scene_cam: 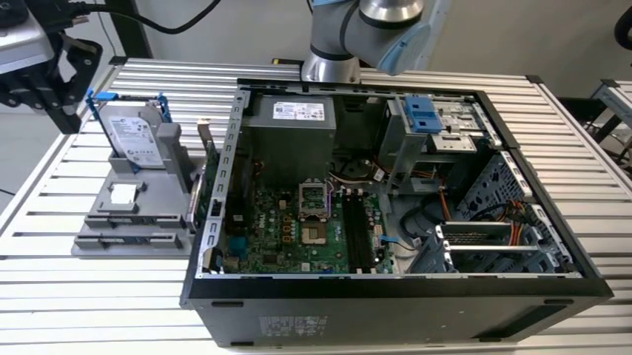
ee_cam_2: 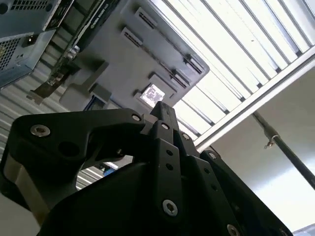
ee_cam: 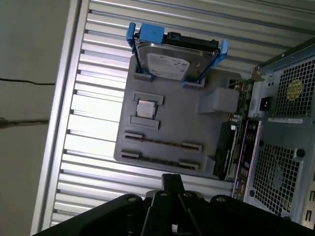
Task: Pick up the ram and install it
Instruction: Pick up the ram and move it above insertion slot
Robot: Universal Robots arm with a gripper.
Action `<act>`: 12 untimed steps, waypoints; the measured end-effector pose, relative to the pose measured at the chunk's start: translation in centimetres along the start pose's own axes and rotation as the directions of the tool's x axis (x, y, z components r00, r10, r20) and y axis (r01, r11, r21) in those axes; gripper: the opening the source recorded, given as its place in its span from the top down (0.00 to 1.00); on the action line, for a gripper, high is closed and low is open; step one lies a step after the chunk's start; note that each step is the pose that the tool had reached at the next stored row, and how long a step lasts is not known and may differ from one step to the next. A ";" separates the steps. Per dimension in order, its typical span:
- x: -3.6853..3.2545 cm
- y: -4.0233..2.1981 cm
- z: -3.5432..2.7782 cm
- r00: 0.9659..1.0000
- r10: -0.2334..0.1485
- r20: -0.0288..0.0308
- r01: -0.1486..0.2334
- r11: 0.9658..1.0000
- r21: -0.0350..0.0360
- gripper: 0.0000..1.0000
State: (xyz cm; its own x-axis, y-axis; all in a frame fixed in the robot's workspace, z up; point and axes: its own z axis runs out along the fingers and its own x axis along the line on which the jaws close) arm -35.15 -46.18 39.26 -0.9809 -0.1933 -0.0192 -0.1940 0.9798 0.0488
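Observation:
The ram (ee_cam: 225, 148) is a dark thin stick standing on its long edge in the grey holder (ee_cam: 167, 128), at the holder's front end; it is also seen as ram (scene_cam: 200, 194) and ram (ee_cam_2: 96, 19). My gripper (scene_cam: 61, 118) hangs at the exterior view's far left, above the table edge and apart from the holder. In both wrist views its black fingers (ee_cam_2: 165, 115) come together to one tip, gripper (ee_cam: 172, 181), shut with nothing between them. The long black motherboard slots (scene_cam: 356, 229) lie inside the open case.
A silver hard drive (scene_cam: 133, 137) with blue rails stands upright at the holder's back, and a small square chip (scene_cam: 123, 194) lies in its middle. The open computer case (scene_cam: 395, 285) fills the table's centre. The arm's base (scene_cam: 331, 63) stands behind the case.

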 end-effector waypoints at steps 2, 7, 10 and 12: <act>0.00 0.00 0.00 0.999 -0.036 -0.002 0.036 0.999 -0.001 1.00; 0.00 0.00 0.00 0.992 -0.127 -0.006 0.127 0.992 -0.003 1.00; 0.00 0.00 0.00 0.984 -0.179 -0.008 0.179 0.984 -0.004 1.00; 0.00 0.00 0.00 0.977 -0.212 -0.010 0.212 0.977 -0.005 1.00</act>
State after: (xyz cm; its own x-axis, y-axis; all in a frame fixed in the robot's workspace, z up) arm -35.15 -46.18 39.26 -0.9174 -0.3976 -0.0193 -0.3980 0.9161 0.0487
